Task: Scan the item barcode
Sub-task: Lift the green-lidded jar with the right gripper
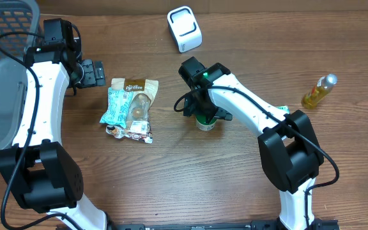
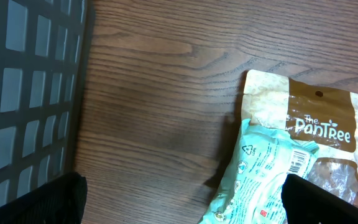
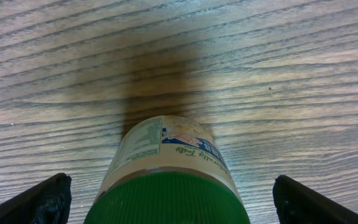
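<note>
- right gripper (image 3: 173,202): fingers (image 3: 45,199) spread wide, one at each lower corner of the wrist view; nothing gripped
- a jar (image 3: 166,155) sits between those fingers, apart from both; its green lid (image 3: 169,199) faces the camera, its printed label is just beyond the lid; in the overhead view the jar (image 1: 206,122) stands on the table (image 1: 248,185) near the middle, half hidden under the right arm
- left gripper (image 2: 185,202): fingers (image 2: 39,202) also spread wide and empty, above bare wood
- just right of it lies a mint-green packet (image 2: 260,174) with a barcode (image 2: 298,160) facing up; it overlaps a brown-topped pouch (image 2: 316,118)
- a dark grid basket (image 2: 23,93) fills the left edge of that view
- farther out, a white scanner (image 1: 184,28) stands at the far edge, well apart from the jar; a yellow bottle (image 1: 318,91) stands at the right
</note>
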